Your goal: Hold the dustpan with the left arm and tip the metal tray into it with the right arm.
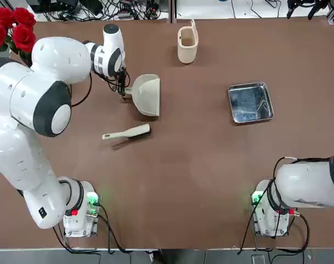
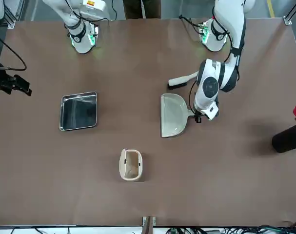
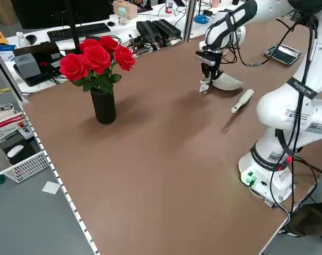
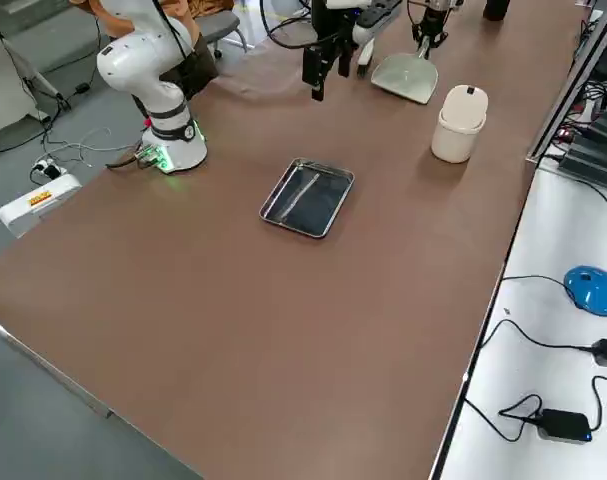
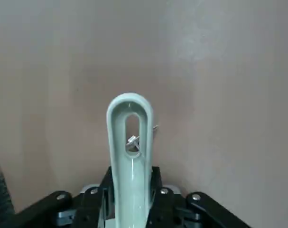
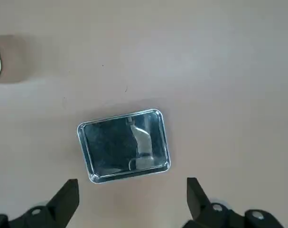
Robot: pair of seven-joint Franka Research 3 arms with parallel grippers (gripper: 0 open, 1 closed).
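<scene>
The dustpan is pinched at its handle by the left pincer, over the robot's left part of the bench. Its flat mouth is turned toward the metal tray; whether its underside touches the bench cannot be told. The tray lies flat and ungripped, well apart from the dustpan on the robot's right. The right pincer is spread and empty, held above the bench with the tray in its wrist view.

The step in hand is judged to be the left pincer's handling of the dustpan, ahead of the approach to the tray. The spread pincer should be aligned square to one raised rim, then lowered until the rim is straddled. Closure should be made near the middle of that side, so that twisting is limited. A shallow grip is to be avoided, as the smooth metal may slip. No loose contents can be made out in the tray; a level lift is nevertheless advised.

During transfer, the cup-shaped bin and the brush should be given clearance. The dustpan should be kept steady and level, and the tray's lower rim brought over the mouth before a slow tilt is applied. If the rim is set short, spillage onto the bench is likely.
</scene>
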